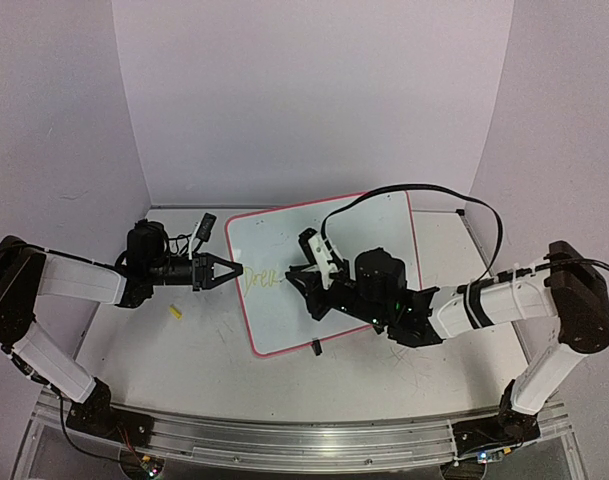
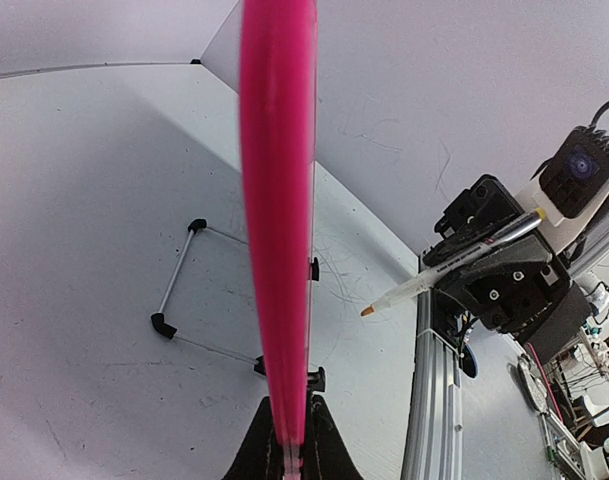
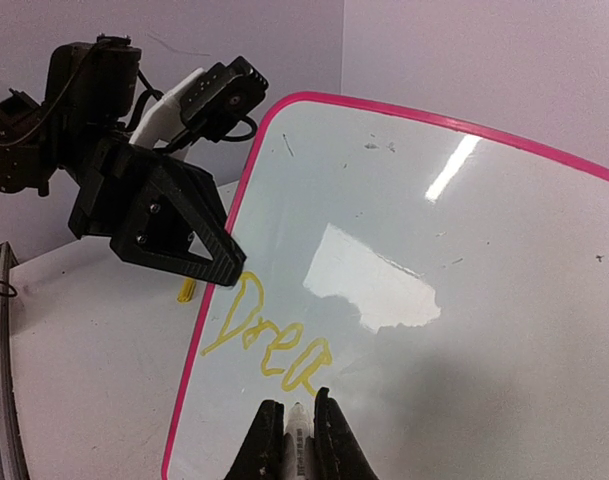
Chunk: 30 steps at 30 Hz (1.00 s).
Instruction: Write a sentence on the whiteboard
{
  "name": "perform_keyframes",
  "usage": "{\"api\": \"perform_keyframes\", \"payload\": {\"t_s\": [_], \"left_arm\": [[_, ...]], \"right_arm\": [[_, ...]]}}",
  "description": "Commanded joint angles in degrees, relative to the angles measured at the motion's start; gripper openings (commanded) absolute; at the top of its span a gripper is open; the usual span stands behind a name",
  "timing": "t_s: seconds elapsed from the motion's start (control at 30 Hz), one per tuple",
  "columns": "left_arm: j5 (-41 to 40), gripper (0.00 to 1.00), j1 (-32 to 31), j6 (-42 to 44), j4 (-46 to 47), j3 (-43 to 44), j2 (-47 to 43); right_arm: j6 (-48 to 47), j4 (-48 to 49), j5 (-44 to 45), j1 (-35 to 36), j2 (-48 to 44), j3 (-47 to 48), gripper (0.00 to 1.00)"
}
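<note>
Nearest on the table (image 1: 184, 350) is a small yellow piece (image 1: 175, 312), probably the marker cap. It's parked left of the board, clear of both arms.

The right gripper (image 3: 294, 440) is clenched on a marker (image 3: 298, 428), barrel in line with the fingers. The nib is at the whiteboard (image 3: 434, 400), just under the last letter. I can't tell whether it's actually touching. With that grip the wrist cam looks straight over the nib at the strokes.

The left gripper (image 1: 229, 270) is clamped on the whiteboard's left pink rim, one finger each side. In the left wrist view the rim runs straight up from between the jaws. My read is that it's a brace: the board is propped on a wire stand (image 2: 184, 290) and would slide or tip under pen pressure.

The sentence (image 3: 269, 345) reads "Drea" so far, in thin yellow. It starts close to the left rim, just beside the left gripper's fingertips. The bare board is all to its right, so writing runs away from the clamp.

The board sits mid-table between the two arms, turned at an angle to the table edge.

Progress is early; the first word isn't finished. Risks:
- Yellow on glossy white is faint.
- There's a glare patch just above the letters.
</note>
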Motion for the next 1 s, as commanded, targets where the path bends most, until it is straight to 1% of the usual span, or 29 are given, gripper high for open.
{"api": "perform_keyframes", "payload": {"t_s": [0.0, 0.27, 0.47, 0.53, 0.77, 0.83, 0.97], "left_arm": [[-1.3, 0.00, -1.7, 4.3, -2.3, 2.4, 0.5], [-1.5, 0.00, -2.0, 4.3, -2.7, 2.8, 0.8], [-1.7, 0.00, -2.0, 4.2, -3.2, 2.9, 0.2], [-1.7, 0.00, -2.1, 4.3, -3.3, 2.8, 0.0], [-1.4, 0.00, -2.1, 4.4, -3.8, 3.2, 0.1], [-1.4, 0.00, -2.1, 4.5, -3.9, 3.1, 0.0], [-1.5, 0.00, -2.2, 4.7, -4.0, 3.2, -0.1]], "right_arm": [[0.5, 1.1, 1.1, 0.7, 0.5, 2.3, 0.00], [-0.6, 1.1, -0.1, 1.8, 0.3, 3.2, 0.00], [0.6, 3.0, 8.3, 1.9, -0.7, 2.2, 0.00], [0.3, 3.9, 8.8, 1.9, -0.7, 2.1, 0.00], [-1.3, 2.9, 6.2, 1.9, 2.4, 5.5, 0.00], [-1.3, 2.2, 7.2, 1.9, 3.3, 6.7, 0.00], [-1.3, 0.7, 12.3, 1.8, 4.3, 7.7, 0.00]]}}
